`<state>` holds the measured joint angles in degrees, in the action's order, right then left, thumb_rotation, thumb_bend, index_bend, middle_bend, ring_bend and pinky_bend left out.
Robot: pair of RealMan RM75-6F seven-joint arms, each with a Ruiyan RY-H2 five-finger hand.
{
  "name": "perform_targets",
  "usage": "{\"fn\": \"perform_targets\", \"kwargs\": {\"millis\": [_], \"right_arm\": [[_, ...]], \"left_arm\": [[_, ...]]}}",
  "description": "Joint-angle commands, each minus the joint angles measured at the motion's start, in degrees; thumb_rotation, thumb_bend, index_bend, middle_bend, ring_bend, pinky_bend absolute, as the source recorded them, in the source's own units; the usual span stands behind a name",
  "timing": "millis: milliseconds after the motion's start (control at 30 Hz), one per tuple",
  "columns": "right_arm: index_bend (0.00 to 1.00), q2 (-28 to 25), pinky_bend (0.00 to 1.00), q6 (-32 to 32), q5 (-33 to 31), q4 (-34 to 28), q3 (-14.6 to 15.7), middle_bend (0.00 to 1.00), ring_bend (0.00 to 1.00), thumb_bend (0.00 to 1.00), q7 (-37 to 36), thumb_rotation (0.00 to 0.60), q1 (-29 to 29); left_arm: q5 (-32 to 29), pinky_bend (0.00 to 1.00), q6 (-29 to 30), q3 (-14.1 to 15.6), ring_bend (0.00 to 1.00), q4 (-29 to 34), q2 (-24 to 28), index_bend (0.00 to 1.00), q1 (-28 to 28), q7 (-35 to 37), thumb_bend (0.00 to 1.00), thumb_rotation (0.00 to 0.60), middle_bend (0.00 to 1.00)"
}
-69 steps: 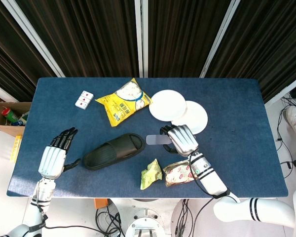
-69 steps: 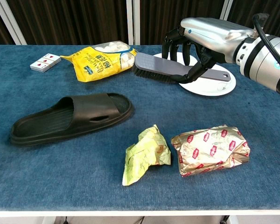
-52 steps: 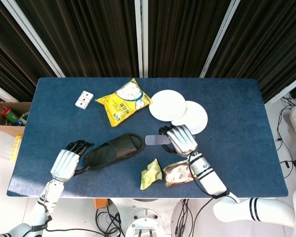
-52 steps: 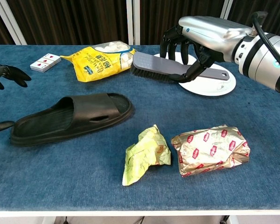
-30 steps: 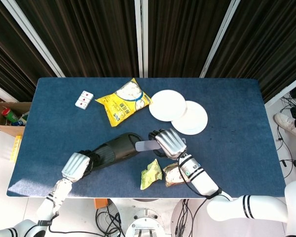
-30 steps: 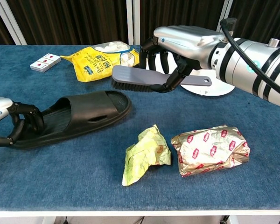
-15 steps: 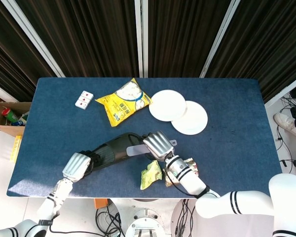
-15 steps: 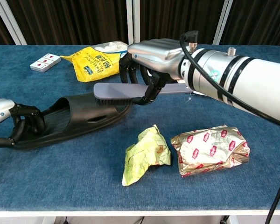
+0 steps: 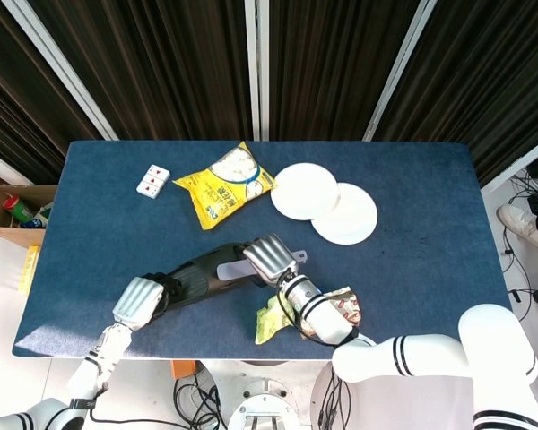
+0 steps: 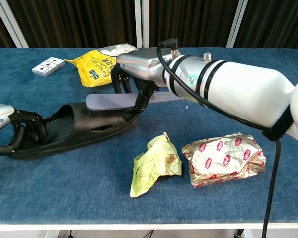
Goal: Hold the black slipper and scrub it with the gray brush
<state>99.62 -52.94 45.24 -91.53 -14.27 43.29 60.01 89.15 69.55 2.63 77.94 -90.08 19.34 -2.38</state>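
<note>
Blue-clothed table (image 9: 412,260) carries a black slipper (image 10: 74,126), yellow snack bag (image 9: 225,184), and card box (image 9: 152,180). Two white plates (image 9: 327,202) overlap at rear. Green wrapper (image 10: 155,163) and gold wrapper (image 10: 223,157) lie near the front edge.

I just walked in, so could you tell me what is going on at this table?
The left hand grips the heel end of the black slipper on the table. The right hand holds the gray brush with its bristles down on the slipper's strap end. Scrubbing looks about to begin or just begun.

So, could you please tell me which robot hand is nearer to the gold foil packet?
The right. The right robot hand holds the brush over the slipper, just up-left of the gold foil packet. The left robot hand grips the slipper's heel, far across the table.
</note>
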Motion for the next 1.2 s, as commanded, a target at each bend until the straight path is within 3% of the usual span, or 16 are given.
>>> {"fn": "perform_targets", "kwargs": {"millis": [33,367,667,800,1000,1200], "right_arm": [[0.79,0.8,0.74,0.8,-1.0,1.3,0.0,0.58,0.58,0.63,0.3,0.600,1.2],[0.79,2.8,0.74,0.6,-3.0,7.6,-0.5,0.58,0.58,0.63,1.2,0.600,4.6],[0.79,5.1,0.74,-3.2,-0.2,13.4,0.0,0.58,0.58,0.63,2.0,0.600,5.3],[0.79,4.2,0.74,-3.9,1.8,11.1,-0.5,0.58,0.58,0.64,-0.2,0.600,4.5],[0.80,-0.2,0.74,-1.2,6.7,2.7,0.3,0.58,0.58,0.66,-5.6,0.600,3.2],[0.81,-2.2,0.74,-0.2,7.4,-1.1,2.2,0.58,0.58,0.65,-3.5,0.600,3.7]], "left_arm": [[0.0,0.47,-0.2,0.0,0.38,0.0,0.0,0.44,0.1,0.0,0.84,0.600,0.49],[-0.7,0.47,-1.0,0.1,0.38,0.4,0.5,0.44,0.3,0.0,0.84,0.600,0.50],[-1.1,0.47,-1.1,0.1,0.38,0.5,0.8,0.44,0.2,0.1,0.84,0.600,0.50],[-1.3,0.47,-1.4,0.1,0.38,0.4,0.8,0.44,0.3,0.3,0.84,0.600,0.50],[-1.5,0.47,-2.1,0.2,0.38,0.0,0.3,0.44,0.6,0.5,0.84,0.600,0.50],[-1.4,0.47,-2.1,0.3,0.38,-0.1,0.2,0.44,0.6,0.6,0.84,0.600,0.50]]}}
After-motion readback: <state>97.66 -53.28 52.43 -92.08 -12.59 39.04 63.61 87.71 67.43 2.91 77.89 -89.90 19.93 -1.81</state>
